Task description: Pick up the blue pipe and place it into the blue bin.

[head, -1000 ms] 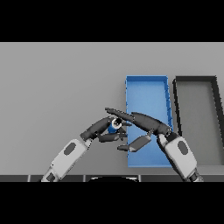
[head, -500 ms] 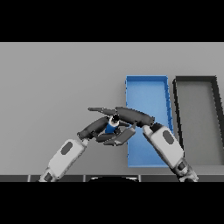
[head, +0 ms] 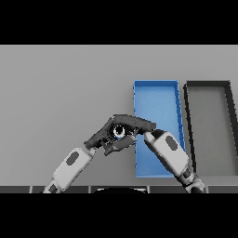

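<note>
Pipe (head: 119,131) sits between the 2 hands, just left of the blue bin (head: 156,93) and outside its left wall. Only a small blue patch with a pale end face shows; its long axis cannot be told, as the fingers cover most of it.

Left hand (head: 101,135) comes in from the lower left, fingers curled against the pipe's left side. Right hand (head: 134,122) reaches from the lower right, its forearm crossing over the bin's near half, with fingers laid over the top of the pipe and the thumb below. Both appear to be grasping the pipe; which one bears it cannot be told. Whether the pipe is off the table (head: 56,83) cannot be told.

Judgement: the bin lies to the right of the pipe, so the coming move is a short carry rightward over the left wall. That wall is the only obstruction.

Black bin (head: 208,86) stands just right of the blue one, apart from the hands.
</note>
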Motion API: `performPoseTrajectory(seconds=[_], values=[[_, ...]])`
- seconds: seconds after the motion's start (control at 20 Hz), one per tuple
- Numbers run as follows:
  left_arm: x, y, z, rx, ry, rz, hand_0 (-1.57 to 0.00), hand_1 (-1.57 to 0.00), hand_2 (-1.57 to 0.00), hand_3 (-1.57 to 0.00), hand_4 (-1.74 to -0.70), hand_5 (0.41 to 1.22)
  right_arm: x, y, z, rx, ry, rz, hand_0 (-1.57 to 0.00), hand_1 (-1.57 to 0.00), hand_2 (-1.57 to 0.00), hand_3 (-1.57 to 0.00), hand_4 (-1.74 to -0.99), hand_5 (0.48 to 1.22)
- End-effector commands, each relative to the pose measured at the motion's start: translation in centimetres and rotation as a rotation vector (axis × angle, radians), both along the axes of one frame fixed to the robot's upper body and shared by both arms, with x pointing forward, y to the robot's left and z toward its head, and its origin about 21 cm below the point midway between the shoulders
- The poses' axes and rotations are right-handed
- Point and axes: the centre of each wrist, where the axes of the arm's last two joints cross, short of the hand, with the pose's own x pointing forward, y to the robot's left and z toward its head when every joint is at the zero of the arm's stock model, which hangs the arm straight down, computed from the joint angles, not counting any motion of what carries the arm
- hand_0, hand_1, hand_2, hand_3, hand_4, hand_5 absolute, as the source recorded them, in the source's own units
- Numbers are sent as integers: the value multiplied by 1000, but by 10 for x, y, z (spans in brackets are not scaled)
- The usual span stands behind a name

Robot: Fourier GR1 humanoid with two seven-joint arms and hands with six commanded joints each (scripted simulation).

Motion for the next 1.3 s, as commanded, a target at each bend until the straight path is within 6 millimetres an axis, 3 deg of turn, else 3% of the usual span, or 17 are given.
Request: performPoseTrajectory(seconds=[0.0, 0.15, 0.25, 0.35, 0.4, 0.45, 0.55, 0.65, 0.7, 0.8, 0.95, 1.1, 1.25], values=[[-1, 1, 1, -20, -1, 0, -1349, -1340, -1333, -527, -1707, 1209, -1, 1, 2, 15, -11, -3, -1342, -1346, -1346, -1267, -1464, 891], [0, 1, 0, 2, -9, -7, -1458, -1453, -1449, -591, -1724, 1215, -6, -2, 1, 20, -70, -11, -1454, -1456, -1456, -1415, -1459, 1052], [0, 3, -1, 38, -20, 1, -1498, -1453, -1493, -527, -1730, 1217, -8, 0, -5, 39, -83, -3, -1496, -1497, -1497, -1471, -1469, 1113], [0, 1, 0, 47, -34, -10, -1499, -1356, -1521, -505, -1734, 1219, -10, -2, -5, 53, -54, 12, -1523, -1524, -1524, -1507, -1473, 1152], [4, 4, 2, 56, -40, -19, -1426, -1220, -1350, -531, -1637, 1219, -10, -2, -4, 59, -46, 19, -1533, -1533, -1533, -1520, -1474, 1166], [2, 7, 1, 73, -46, -27, -1407, -1190, -1242, -518, -1544, 1219, -11, 0, -3, 48, -42, 17, -1540, -1541, -1541, -1530, -1477, 1177], [4, 8, -1, 91, -55, -55, -979, -802, -819, -332, -1343, 1220, -14, -3, -3, 38, -62, 19, -1551, -1552, -1552, -1545, -1480, 1193], [6, 9, -1, 114, -62, -90, -626, -513, -524, -212, -1179, 1213, -16, -1, -2, 33, -57, 16, -1558, -1559, -1559, -1554, -1481, 1203], [5, 11, 3, 136, -68, -91, -501, -410, -419, -170, -1110, 1184, -15, 0, -1, 44, -59, 18, -1561, -1561, -1561, -1558, -1482, 1206], [7, 10, 0, 149, -101, -84, -320, -262, -268, -108, -995, 1042, -15, 2, 1, 39, -53, 13, -1565, -1565, -1565, -1562, -1483, 1212], [10, 13, -2, 187, -94, -40, -163, -134, -137, -55, -880, 842, -17, 4, 0, 63, -49, 8, -1568, -1568, -1568, -1567, -1484, 1216], [10, 12, -1, 200, -96, -26, -83, -68, -69, -28, -826, 719, -19, 2, 1, 88, -59, 4, -1569, -1569, -1569, -1569, -1485, 1219], [9, 14, -7, 172, -54, -8, -42, -34, -35, -14, -842, 636, -17, 3, 2, 78, -64, -9, -1570, -1570, -1570, -1570, -1487, 1220]])
